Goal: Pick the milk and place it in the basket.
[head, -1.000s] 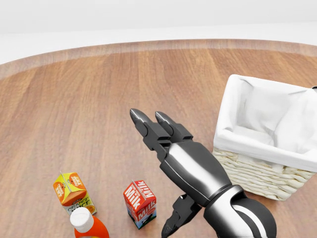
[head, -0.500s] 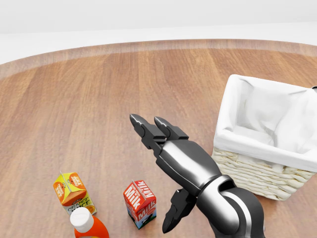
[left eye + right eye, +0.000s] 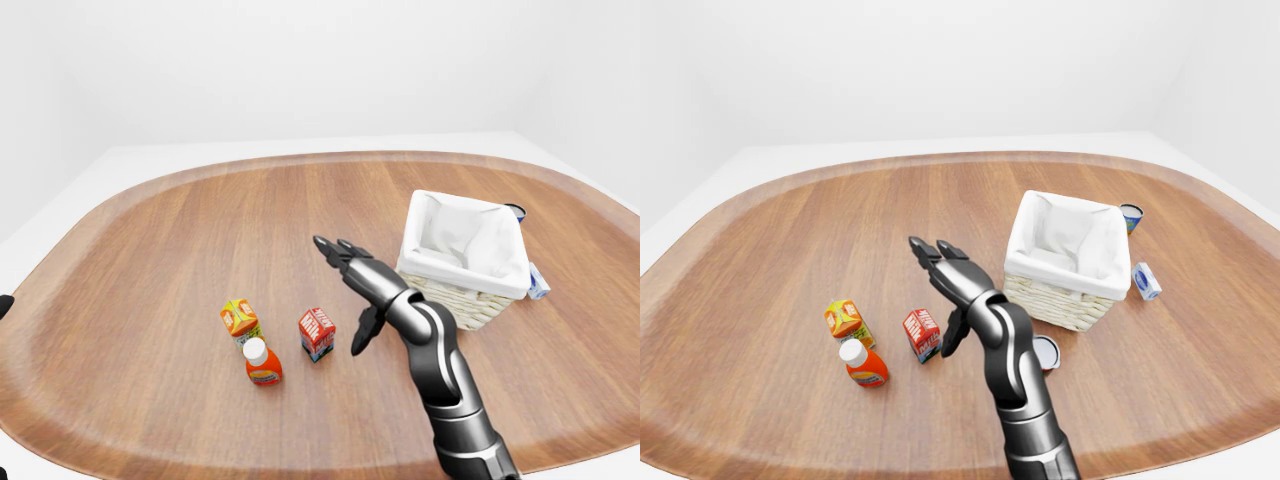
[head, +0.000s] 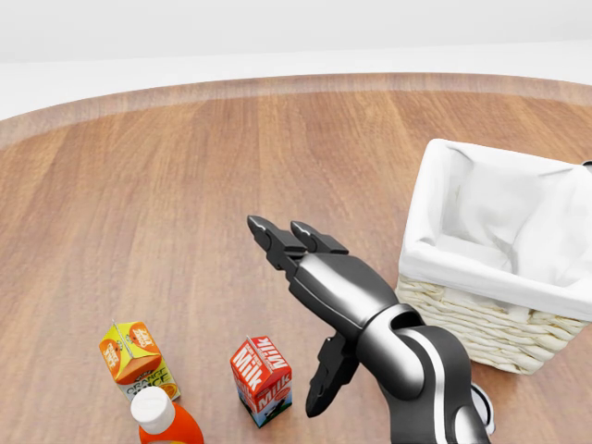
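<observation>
Since the earlier frame, slightly lower and closer to the milk: right hand [image 4: 310,319], spread wide, two fingers pointing up the head view, thumb hanging just right of the carton, holding nothing. Left hand barely in sight at the left eye view's left edge. At the head view's bottom edge, orange bottle [image 4: 162,418] and, just above it, juice carton [image 4: 132,356]. Just right of those, milk [image 4: 262,378], upright on the table [image 4: 139,203], untouched. Farther up and right, cloth-lined basket [image 4: 481,319], apparently empty. Risk, as a judgement: thumb knocking the small carton over, or a sideways sweep pushing it toward the nearby bottle.
</observation>
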You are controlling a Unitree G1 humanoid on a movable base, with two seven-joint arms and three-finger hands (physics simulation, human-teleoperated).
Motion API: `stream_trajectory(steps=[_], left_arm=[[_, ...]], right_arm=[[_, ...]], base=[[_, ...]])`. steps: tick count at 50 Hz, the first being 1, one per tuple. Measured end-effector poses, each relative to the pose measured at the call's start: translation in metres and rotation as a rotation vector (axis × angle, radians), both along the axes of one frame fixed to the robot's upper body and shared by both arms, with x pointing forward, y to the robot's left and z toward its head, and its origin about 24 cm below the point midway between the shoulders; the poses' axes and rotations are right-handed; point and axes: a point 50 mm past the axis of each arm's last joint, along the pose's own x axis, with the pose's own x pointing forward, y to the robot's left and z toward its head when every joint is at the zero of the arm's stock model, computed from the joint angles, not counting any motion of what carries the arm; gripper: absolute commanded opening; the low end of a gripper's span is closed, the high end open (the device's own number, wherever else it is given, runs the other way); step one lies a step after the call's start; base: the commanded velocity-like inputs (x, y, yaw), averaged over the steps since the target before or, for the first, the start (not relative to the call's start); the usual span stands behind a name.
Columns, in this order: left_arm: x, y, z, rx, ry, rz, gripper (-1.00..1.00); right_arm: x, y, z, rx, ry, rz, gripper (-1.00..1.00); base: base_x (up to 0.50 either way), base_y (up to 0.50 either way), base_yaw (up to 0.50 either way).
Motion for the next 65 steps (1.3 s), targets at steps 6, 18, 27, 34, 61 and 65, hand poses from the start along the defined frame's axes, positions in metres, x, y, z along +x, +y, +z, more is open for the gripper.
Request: stream_trajectory(steps=[6,18,27,34,61,65], left_arm=[[0.000,0.000,0.000,0.000,0.000,0.000,1.00],[0.000,0.000,0.000,0.000,0.000,0.000,1.00],[0.000,0.000,0.000,0.001,0.000,0.000,1.00],[0.000,0.000,0.000,0.001,0.000,0.000,1.00],[0.000,0.000,0.000,0.000,-0.003,-0.004,1.00],[0.000,0.000,0.000,0.000,-0.003,-0.005,1.00]], right_arm=[[0.004,0.002,-0.001,-0.010,0.009,0.001,1.00],[0.010,0.007,-0.002,-0.030,0.020,0.011,1.00],[0.012,0.013,-0.003,-0.040,0.027,0.019,1.00],[0.012,0.016,-0.006,-0.045,0.035,0.026,1.00],[0.012,0.023,-0.017,-0.050,0.077,0.037,1.00],[0.012,0.023,-0.020,-0.050,0.086,0.034,1.00]], base=[[0.00,0.00,0.00],[0.00,0.00,0.00],[0.00,0.00,0.00],[0.00,0.00,0.00],[0.00,0.00,0.00],[0.00,0.00,0.00]])
